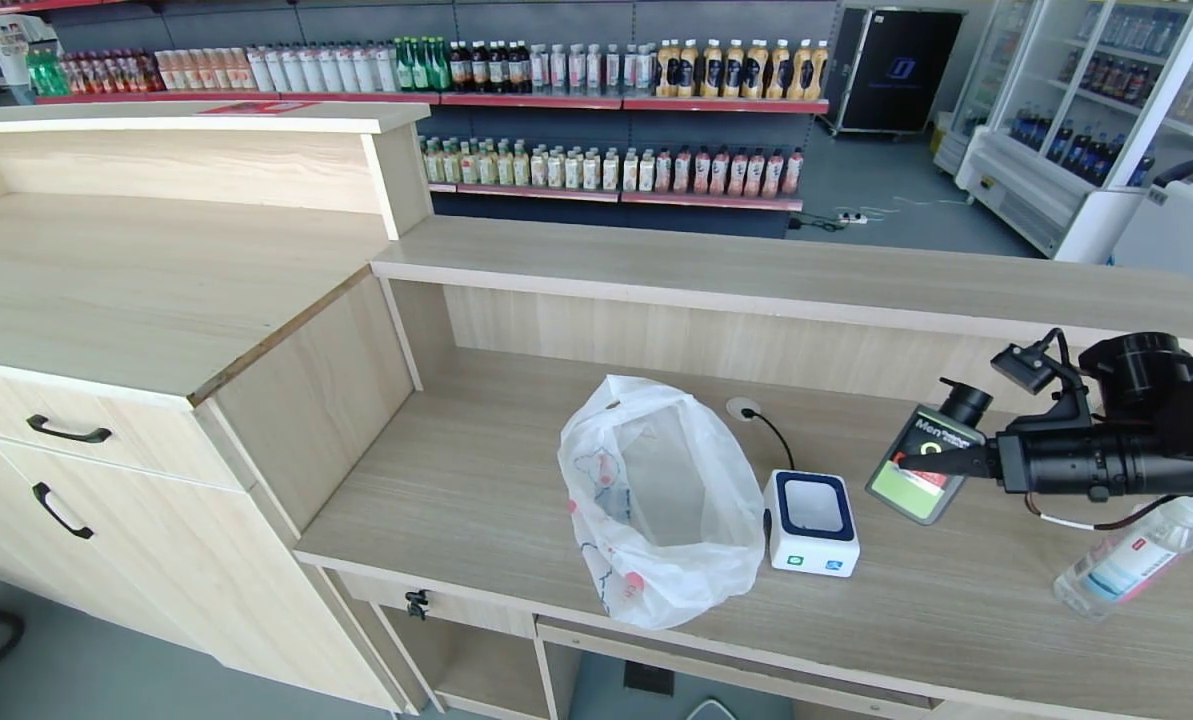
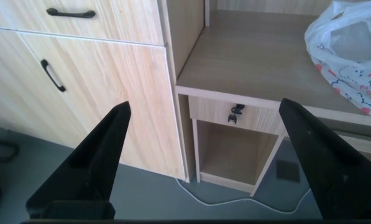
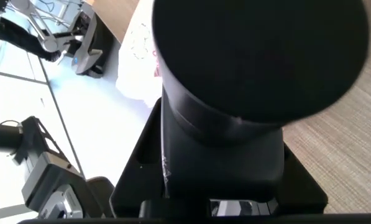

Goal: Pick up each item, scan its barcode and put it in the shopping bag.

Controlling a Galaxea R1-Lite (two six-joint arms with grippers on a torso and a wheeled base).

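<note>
The right end effector [image 1: 918,462] is clenched on the dark bottle [image 1: 913,492], holding it above the desk [image 1: 476,480]. The scanner [image 1: 812,520] lies just left and lower. The bottle's long axis is tilted, with the cap up and far-right and the base toward the scanner. The left end effector [image 2: 204,162] hangs released, off the desk's near-left edge, so the right arm is nearer.

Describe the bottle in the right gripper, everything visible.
The bottle is dark and flat-sided with a round black cap. Its label has a green lower panel and a red band. It looks like plastic. It is tilted, cap uppermost, and the right gripper is clamped across its middle. It hangs to the right of the scanner, apparently clear of the counter. Nothing else touches it.
</note>
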